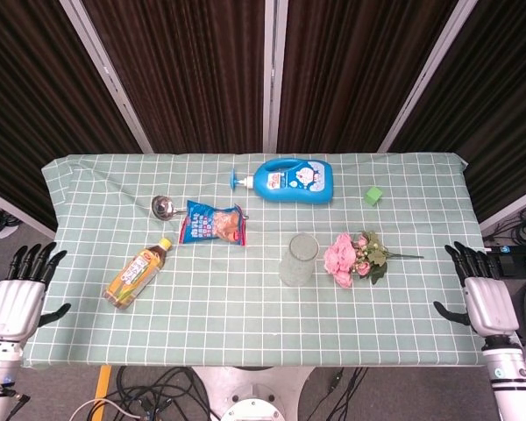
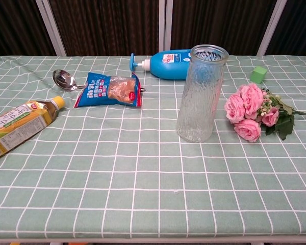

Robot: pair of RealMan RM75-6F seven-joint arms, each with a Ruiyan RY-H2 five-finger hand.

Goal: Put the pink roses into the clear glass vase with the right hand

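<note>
A bunch of pink roses [image 1: 351,260] [image 2: 251,112] with green leaves lies flat on the checked cloth, its stem pointing right. Just to its left stands the clear glass vase [image 1: 298,260] [image 2: 201,94], upright and empty. My right hand [image 1: 480,299] hovers at the table's right front corner, fingers spread, holding nothing, well to the right of the roses. My left hand [image 1: 17,296] is off the left front corner, also with fingers spread and empty. Neither hand shows in the chest view.
A blue lotion bottle [image 1: 291,180] lies at the back, a green cube [image 1: 373,196] to its right. A snack packet [image 1: 214,224], a metal spoon [image 1: 163,207] and a lying tea bottle [image 1: 138,273] occupy the left half.
</note>
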